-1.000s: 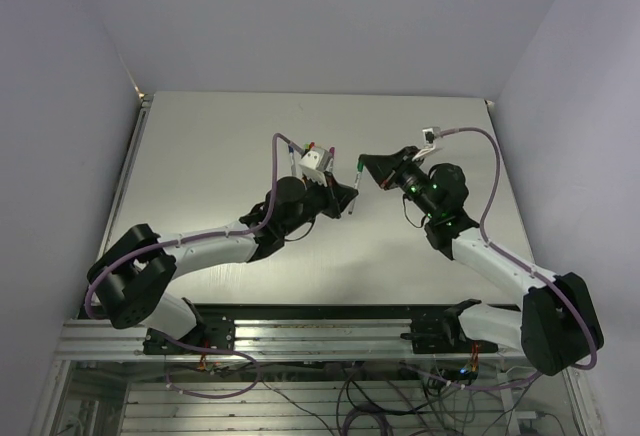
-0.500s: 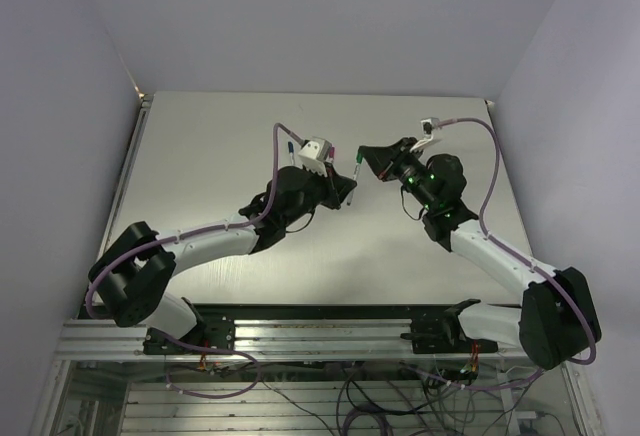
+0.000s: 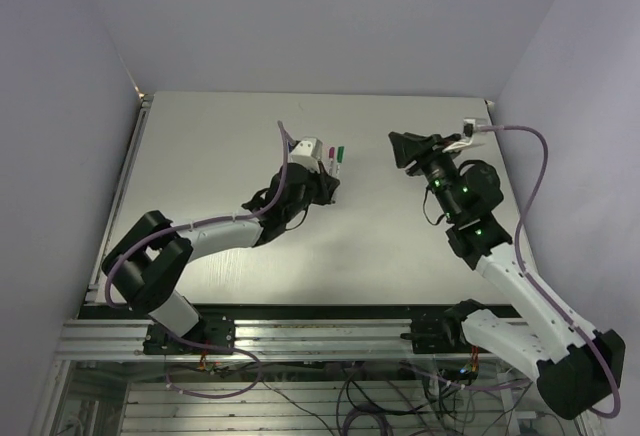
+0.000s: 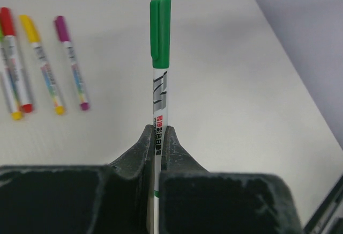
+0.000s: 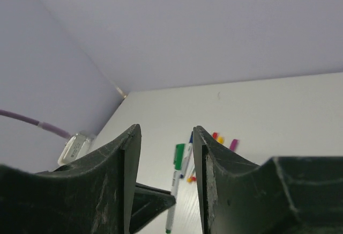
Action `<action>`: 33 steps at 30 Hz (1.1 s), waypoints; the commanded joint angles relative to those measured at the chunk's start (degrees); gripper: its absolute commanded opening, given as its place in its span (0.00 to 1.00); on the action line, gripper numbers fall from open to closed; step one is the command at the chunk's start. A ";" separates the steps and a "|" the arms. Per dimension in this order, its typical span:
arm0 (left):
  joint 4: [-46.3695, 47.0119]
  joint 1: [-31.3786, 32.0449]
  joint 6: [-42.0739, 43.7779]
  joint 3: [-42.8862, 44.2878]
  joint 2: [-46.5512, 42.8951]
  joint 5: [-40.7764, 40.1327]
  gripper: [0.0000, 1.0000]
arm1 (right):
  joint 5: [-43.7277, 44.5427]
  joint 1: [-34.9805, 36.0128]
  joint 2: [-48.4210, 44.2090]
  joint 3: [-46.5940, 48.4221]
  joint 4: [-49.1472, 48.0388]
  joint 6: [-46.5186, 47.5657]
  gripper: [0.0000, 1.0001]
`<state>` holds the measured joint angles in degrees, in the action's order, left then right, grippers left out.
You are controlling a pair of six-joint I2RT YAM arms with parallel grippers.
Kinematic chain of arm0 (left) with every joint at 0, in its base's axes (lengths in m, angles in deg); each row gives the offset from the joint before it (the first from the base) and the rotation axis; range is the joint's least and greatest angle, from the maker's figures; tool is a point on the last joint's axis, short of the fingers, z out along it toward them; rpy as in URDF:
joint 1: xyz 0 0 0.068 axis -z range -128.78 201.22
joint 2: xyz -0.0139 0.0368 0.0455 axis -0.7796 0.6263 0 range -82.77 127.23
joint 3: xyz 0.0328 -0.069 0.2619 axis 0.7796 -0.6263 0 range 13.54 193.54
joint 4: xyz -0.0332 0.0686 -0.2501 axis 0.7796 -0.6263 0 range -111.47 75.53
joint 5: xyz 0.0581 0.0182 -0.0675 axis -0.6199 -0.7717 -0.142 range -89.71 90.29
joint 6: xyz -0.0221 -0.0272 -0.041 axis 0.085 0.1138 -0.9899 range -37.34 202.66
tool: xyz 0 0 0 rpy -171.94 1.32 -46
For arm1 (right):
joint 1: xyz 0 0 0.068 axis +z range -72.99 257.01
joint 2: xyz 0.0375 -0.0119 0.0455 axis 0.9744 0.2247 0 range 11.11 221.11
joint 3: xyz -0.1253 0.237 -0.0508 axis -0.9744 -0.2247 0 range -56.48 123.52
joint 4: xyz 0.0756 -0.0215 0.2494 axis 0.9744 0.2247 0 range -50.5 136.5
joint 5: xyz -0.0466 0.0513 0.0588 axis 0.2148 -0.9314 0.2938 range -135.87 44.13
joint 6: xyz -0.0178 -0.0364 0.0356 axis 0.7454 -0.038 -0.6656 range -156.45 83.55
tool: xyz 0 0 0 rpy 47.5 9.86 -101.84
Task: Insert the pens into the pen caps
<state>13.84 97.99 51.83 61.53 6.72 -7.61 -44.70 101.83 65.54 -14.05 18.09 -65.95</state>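
From where I stand, the left gripper (image 4: 158, 132) is clamped around the middle of the barrel of the green pen (image 4: 159, 102). The pen points straight up at twelve o'clock from the jaws, with the green cap (image 4: 160, 30) sitting on its top end. The cap looks in line with the barrel, though I cannot tell whether it is pressed fully home.

The right gripper (image 5: 166, 132) stands off at about three o'clock of the pen, well apart, its jaws parted with nothing between them.

On the table (image 4: 225, 83), at roughly ten o'clock from the held pen, lie the red pen (image 4: 15, 67), the yellow pen (image 4: 44, 70) and the magenta pen (image 4: 72, 67). All three wear their caps and lie near one another. A blue pen (image 5: 187, 151) shows just beyond the green one in the right wrist view.

My guess is that this pen is done and wants laying down. I would lower it flat on bare table beside the row, not across it. I would part the jaws only once the barrel rests, so it does not roll into its neighbours.
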 commanded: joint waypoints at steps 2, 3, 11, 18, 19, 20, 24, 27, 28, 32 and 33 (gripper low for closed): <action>-1.60 -4.96 0.38 3.49 2.29 -2.47 0.07 | 10.48 -0.03 -3.45 -3.35 6.34 2.42 0.43; -2.45 -5.87 0.68 4.43 3.17 -2.44 0.07 | 11.17 -0.03 -3.53 -3.81 7.34 2.04 0.43; -14.68 -12.27 2.09 16.44 13.83 -3.97 0.07 | 11.47 -0.12 0.01 -5.09 12.53 -0.38 0.41; -19.82 -14.87 3.27 24.60 23.06 -3.79 0.07 | 9.42 -0.23 3.43 -4.60 12.71 -0.40 0.41; -20.44 -15.15 3.21 25.69 24.12 -3.67 0.07 | 9.24 -0.21 3.72 -4.56 12.71 -0.32 0.41; -20.75 -15.34 3.29 26.51 25.08 -3.74 0.07 | 9.21 -0.21 3.90 -4.56 12.66 -0.26 0.41; -24.43 -15.85 3.88 30.95 28.42 -5.53 0.07 | 9.11 -0.21 4.11 -4.81 12.62 -0.30 0.41; -27.44 -16.15 4.67 34.16 30.70 -7.20 0.07 | 8.86 -0.24 4.10 -5.20 12.53 -0.43 0.40; -27.96 -16.17 4.88 34.84 30.96 -7.72 0.07 | 8.77 -0.22 4.10 -5.29 12.53 -0.47 0.40; -29.80 -16.26 5.50 36.51 31.64 -9.94 0.07 | 8.60 -0.31 4.20 -5.73 12.49 -0.93 0.40; -30.68 -16.26 5.55 37.07 31.89 -10.82 0.07 | 8.47 -0.30 4.23 -5.79 12.45 -1.07 0.40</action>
<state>-13.46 82.12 55.99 95.47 37.45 -14.45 -35.91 101.77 69.76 -18.70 31.07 -66.28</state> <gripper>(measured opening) 0.098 0.405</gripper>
